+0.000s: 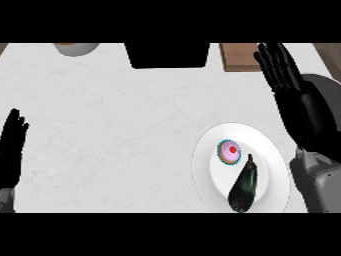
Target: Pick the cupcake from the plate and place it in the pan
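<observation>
Sitting on the white plate (pixel 210 165) is the cupcake (pixel 230 152), pink with a red dot on top, just beside a dark eggplant (pixel 245 187). The right hand (pixel 287 75) is up above the plate, well apart from the cupcake, fingers straight, holding nothing. The left hand (pixel 7 145) rests open at the tabletop's (pixel 114 125) left edge.

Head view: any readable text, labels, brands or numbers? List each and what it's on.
None: no word, number, brand or sign can be read in this view.
Cupcake: pink top with a red dot, no lettering.
Plate: plain white.
Eggplant: dark, unmarked.
Black pan, grey bowl and wooden board at the far edge: no markings visible.
</observation>
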